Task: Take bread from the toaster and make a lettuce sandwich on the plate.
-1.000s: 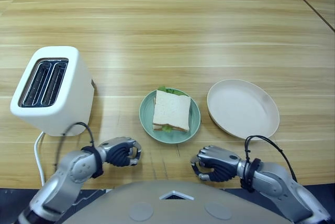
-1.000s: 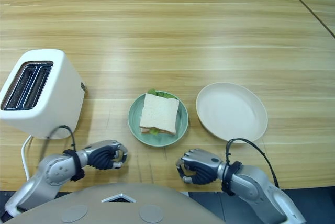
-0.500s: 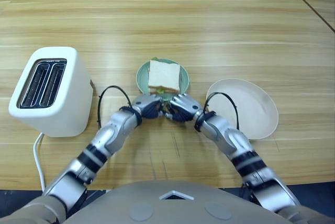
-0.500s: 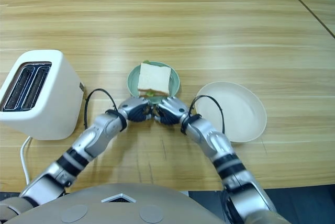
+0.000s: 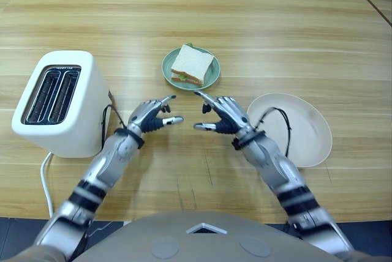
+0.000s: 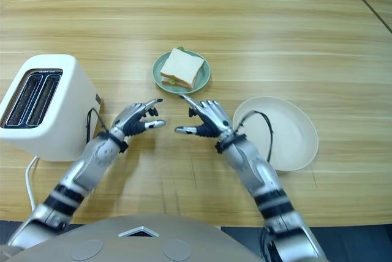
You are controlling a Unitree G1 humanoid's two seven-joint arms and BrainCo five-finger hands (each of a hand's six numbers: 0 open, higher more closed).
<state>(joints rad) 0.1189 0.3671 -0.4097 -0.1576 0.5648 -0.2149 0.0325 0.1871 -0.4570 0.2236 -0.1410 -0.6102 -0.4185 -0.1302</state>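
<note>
A sandwich [image 5: 192, 65] of white bread with green lettuce showing at its edges lies on a small green plate [image 5: 208, 79] at the table's middle. The white toaster [image 5: 58, 103] stands at the left with both slots empty. My left hand [image 5: 152, 114] hovers over the table just in front of the plate, fingers spread and holding nothing. Facing it a little to the right is my right hand [image 5: 222, 113], also spread and empty. Both hands are apart from the plate.
A larger cream plate [image 5: 302, 130], bare, lies to the right of my right hand. The toaster's white cord [image 5: 44, 179] runs toward the table's front edge. Bare wooden tabletop stretches behind the green plate.
The green plate with the sandwich has slid farther away across the table. Both hands, curled against its near rim half a second ago, have uncurled and now sit apart from it.
</note>
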